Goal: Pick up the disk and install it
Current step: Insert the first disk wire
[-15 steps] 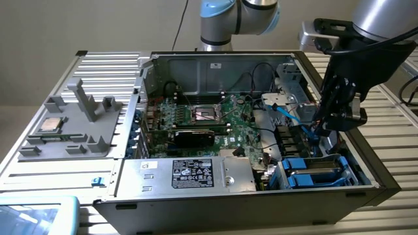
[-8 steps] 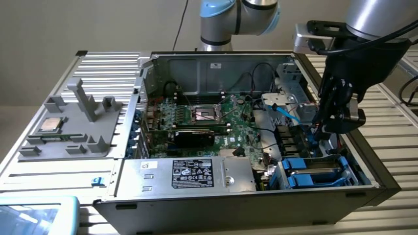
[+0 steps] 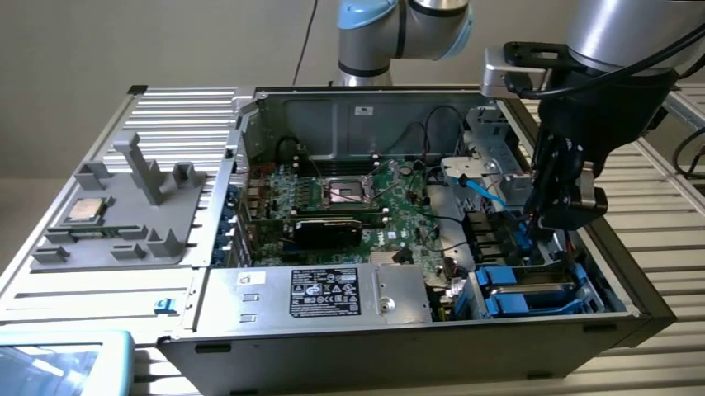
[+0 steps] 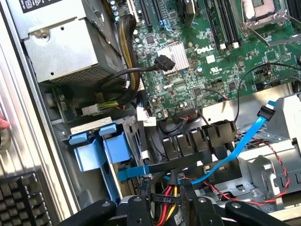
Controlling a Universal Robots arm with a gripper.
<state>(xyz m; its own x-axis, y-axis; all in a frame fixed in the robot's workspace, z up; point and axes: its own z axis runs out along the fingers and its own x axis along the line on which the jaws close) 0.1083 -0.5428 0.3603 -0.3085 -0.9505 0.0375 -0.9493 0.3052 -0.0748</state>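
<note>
While looking from the exterior, find the gripper (image 3: 565, 216) hanging over the computer case (image 3: 441, 346), above the disk (image 3: 529, 290) seated low at the exterior view's right. From the wrist: jaws part shut, apparently clamping a cable connector, disk beside the power supply (image 4: 61, 52). Probably dense, rigid, shock-sensitive; best gripped across the blue carrier (image 4: 90, 155) sides.

My arm (image 3: 628, 33) is built of thick silver-grey tubes, round in section. The joint (image 3: 369, 21) further back wears a pale blue cap (image 3: 358, 15) above a grey band. A black cable (image 3: 672, 49) loops along the outside of my wrist. A light grey block (image 3: 518, 74) with black fittings sits at the side; it may be a camera mount. My tool (image 3: 564, 210) is black all over, long and narrow, with dark linkage plates and small round pivot screws (image 4: 201, 200).
</note>
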